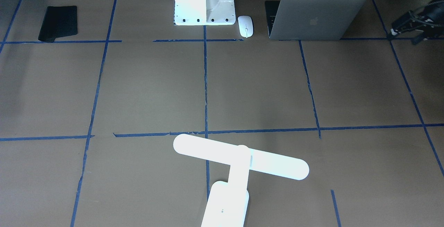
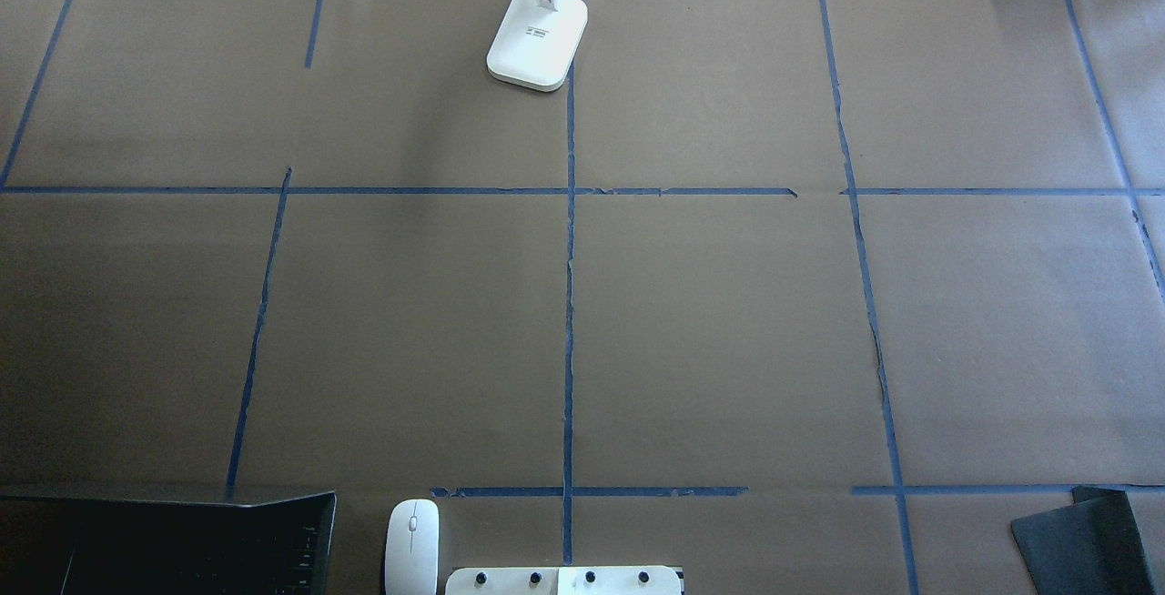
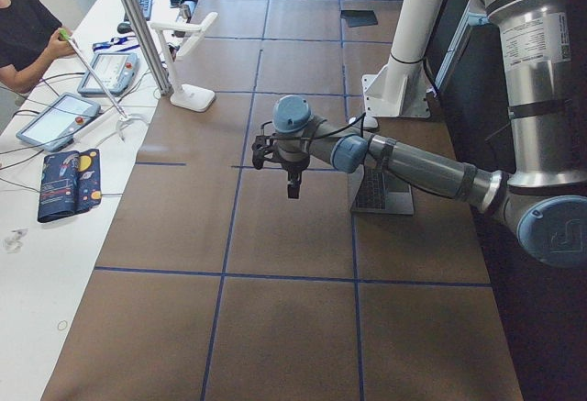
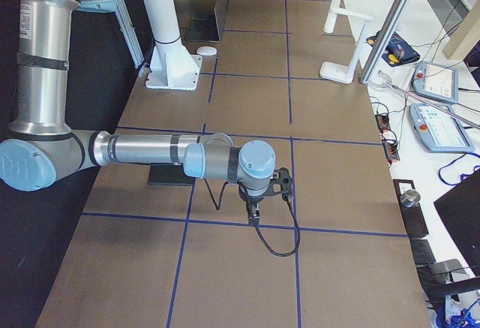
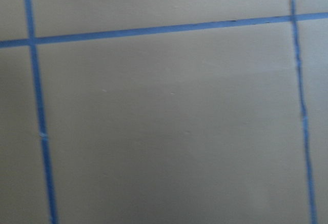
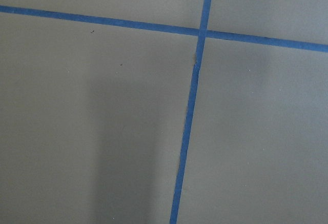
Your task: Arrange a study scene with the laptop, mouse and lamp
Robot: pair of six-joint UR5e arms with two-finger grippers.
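Observation:
The grey laptop (image 1: pixel 314 20) stands open at the robot's edge of the table, its dark keyboard showing in the overhead view (image 2: pixel 182 540). The white mouse (image 1: pixel 245 25) lies between it and the pedestal. The white T-shaped lamp (image 1: pixel 239 161) stands at the far middle edge, its base in the overhead view (image 2: pixel 537 38). My left gripper (image 3: pixel 292 188) hangs above the paper beside the laptop and touches nothing. My right gripper (image 4: pixel 255 217) hangs above bare paper near the black mat. The left one is open; I cannot tell whether the right one is open or shut. Both wrist views show only paper and tape.
The table is covered in brown paper (image 2: pixel 728 331) with a blue tape grid. A black mat (image 1: pixel 58 23) lies at the robot's right corner. The white pedestal (image 1: pixel 204 1) stands at the near middle edge. Operators' tablets (image 3: pixel 64 116) lie beyond the far edge.

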